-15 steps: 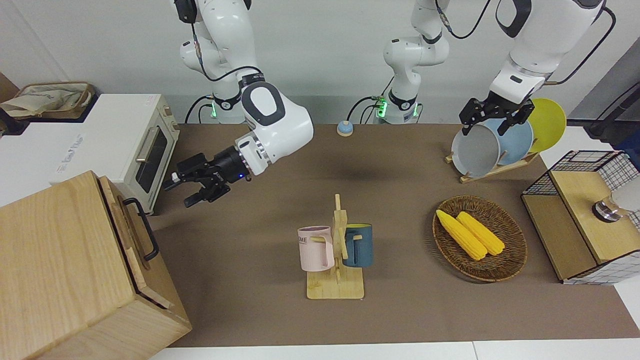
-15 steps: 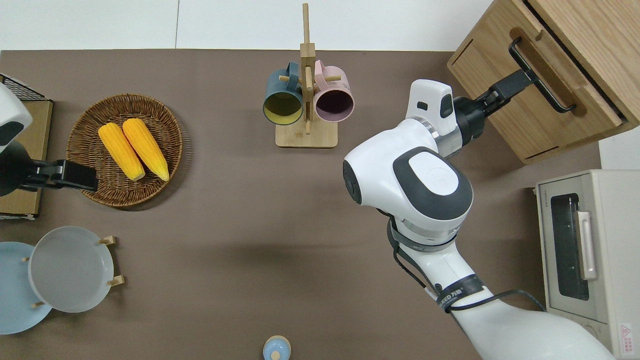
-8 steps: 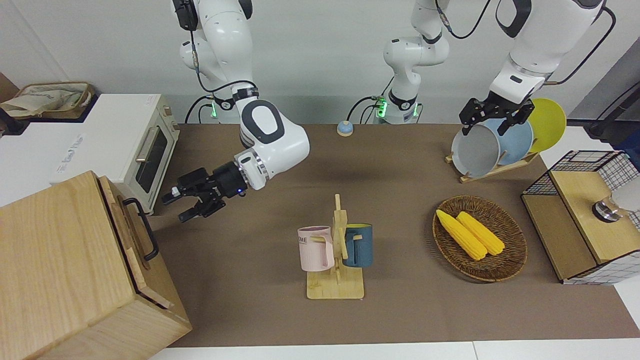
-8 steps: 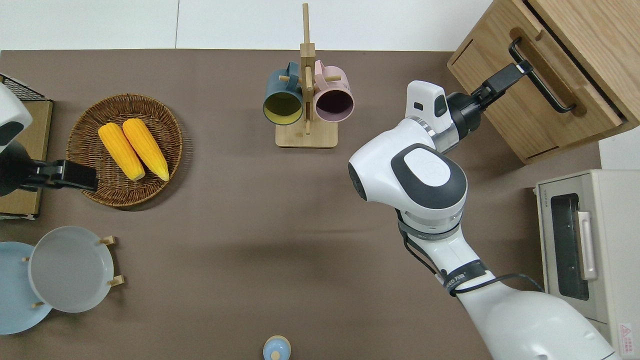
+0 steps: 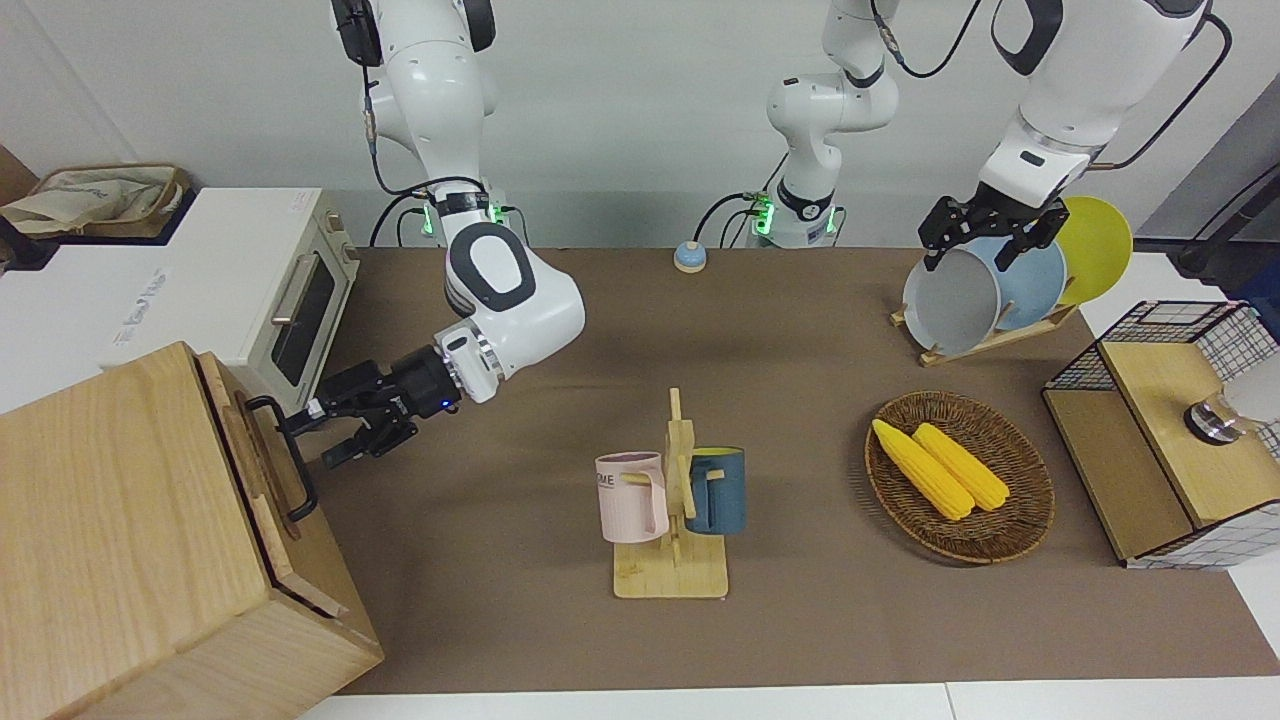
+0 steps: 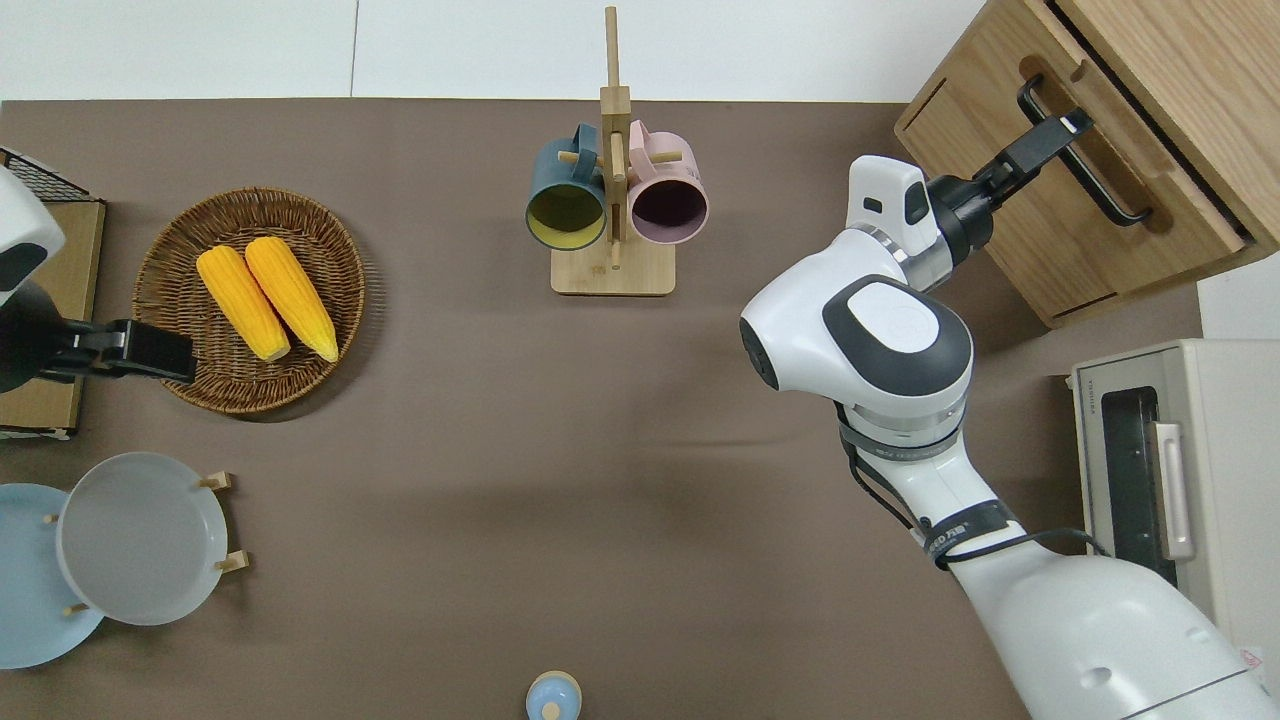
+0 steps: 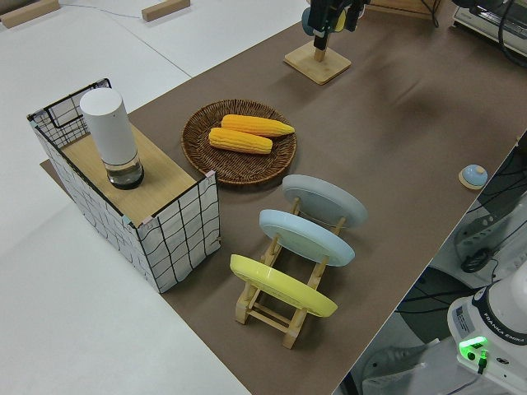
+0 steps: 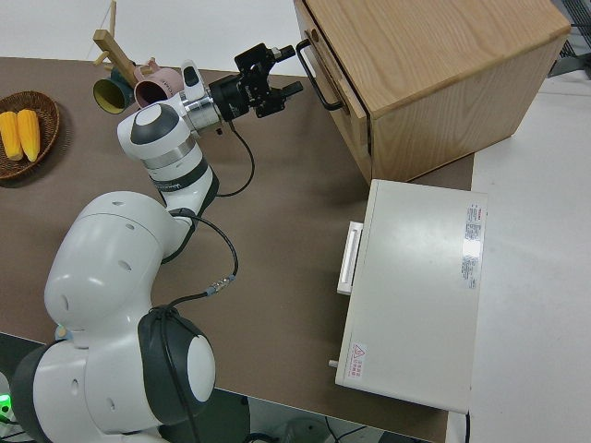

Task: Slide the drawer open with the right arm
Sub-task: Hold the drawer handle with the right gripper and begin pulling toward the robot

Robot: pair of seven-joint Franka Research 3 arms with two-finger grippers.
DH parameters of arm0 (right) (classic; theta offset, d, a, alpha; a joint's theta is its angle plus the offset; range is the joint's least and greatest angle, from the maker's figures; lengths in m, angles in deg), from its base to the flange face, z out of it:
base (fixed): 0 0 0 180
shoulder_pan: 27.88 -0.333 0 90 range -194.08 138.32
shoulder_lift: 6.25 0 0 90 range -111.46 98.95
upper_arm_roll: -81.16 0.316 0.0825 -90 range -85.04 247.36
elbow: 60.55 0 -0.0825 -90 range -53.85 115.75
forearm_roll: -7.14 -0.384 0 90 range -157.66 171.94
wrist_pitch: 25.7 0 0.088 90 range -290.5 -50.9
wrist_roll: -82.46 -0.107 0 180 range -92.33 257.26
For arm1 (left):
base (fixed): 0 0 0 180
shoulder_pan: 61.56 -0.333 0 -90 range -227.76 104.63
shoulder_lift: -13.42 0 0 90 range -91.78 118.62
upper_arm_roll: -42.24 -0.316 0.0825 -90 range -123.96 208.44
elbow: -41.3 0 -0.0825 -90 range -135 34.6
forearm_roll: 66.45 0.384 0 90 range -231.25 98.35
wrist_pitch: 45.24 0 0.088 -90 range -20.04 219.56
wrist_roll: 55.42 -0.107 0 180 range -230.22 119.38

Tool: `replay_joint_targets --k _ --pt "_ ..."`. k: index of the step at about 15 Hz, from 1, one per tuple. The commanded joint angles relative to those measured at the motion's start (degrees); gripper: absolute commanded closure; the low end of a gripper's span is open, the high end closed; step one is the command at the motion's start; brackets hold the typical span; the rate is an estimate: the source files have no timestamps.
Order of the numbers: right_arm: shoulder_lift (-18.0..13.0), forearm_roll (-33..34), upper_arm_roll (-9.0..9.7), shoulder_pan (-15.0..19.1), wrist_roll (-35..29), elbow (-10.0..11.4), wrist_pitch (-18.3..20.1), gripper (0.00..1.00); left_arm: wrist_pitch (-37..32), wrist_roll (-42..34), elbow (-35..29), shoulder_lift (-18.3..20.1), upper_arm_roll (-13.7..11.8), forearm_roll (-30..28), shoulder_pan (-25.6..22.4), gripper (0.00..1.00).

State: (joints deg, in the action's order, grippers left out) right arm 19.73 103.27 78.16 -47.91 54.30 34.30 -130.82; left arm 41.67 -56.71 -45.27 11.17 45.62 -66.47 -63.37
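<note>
The drawer [image 5: 252,470] is the light-wood front panel of the large pale box [image 5: 110,540] at the right arm's end of the table. Its black bar handle [image 5: 300,485] also shows in the overhead view [image 6: 1112,187] and the right side view [image 8: 325,90]. My right gripper [image 5: 308,441] is open and lies sideways, its fingertips right at the handle [image 6: 1070,130], one finger above the bar and one below [image 8: 295,68]. I cannot tell whether it touches. The left arm is parked.
A white toaster oven [image 5: 250,290] stands beside the box, nearer to the robots. A mug rack [image 5: 675,500] with two mugs stands mid-table. A basket of corn [image 5: 960,475], a plate rack [image 5: 990,290] and a wire-grid cabinet [image 5: 1170,430] stand toward the left arm's end.
My right gripper has moved across the table toward the box and lower, from the toaster oven's front to the drawer handle. The drawer has not moved.
</note>
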Motion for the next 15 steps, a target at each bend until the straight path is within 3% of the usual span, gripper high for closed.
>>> replay_joint_targets --k 1,4,5,6,10,12,15 --pt "-0.14 5.11 0.45 2.8 -3.91 2.18 -3.42 0.023 -1.13 -0.56 1.49 -0.65 0.4 0.98 -0.31 0.01" --pt "-0.06 6.44 0.45 3.06 -4.53 2.36 -3.69 0.046 -1.13 -0.56 1.4 -0.65 0.4 0.98 -0.31 0.01" --pt "-0.06 6.61 0.45 3.24 -4.44 2.36 -3.69 0.113 -1.13 -0.56 1.49 -0.74 0.4 0.98 -0.31 0.01" --pt "-0.06 6.61 0.45 3.5 -4.44 2.36 -3.78 0.198 -1.13 -0.56 1.49 -0.65 0.4 0.98 -0.31 0.01" --pt "-0.23 6.61 0.45 3.59 -2.69 2.36 -3.69 0.709 -1.13 -0.56 1.49 -0.65 0.4 0.98 -0.31 0.01" --pt "-0.32 6.61 0.54 3.85 -1.46 2.36 -3.78 0.858 -1.13 -0.56 1.4 -0.65 0.4 0.98 -0.31 0.01" --pt "-0.84 6.53 0.45 4.82 -1.45 2.36 -5.88 0.975 -1.13 -0.56 1.4 -0.74 0.4 0.98 -0.31 0.01"
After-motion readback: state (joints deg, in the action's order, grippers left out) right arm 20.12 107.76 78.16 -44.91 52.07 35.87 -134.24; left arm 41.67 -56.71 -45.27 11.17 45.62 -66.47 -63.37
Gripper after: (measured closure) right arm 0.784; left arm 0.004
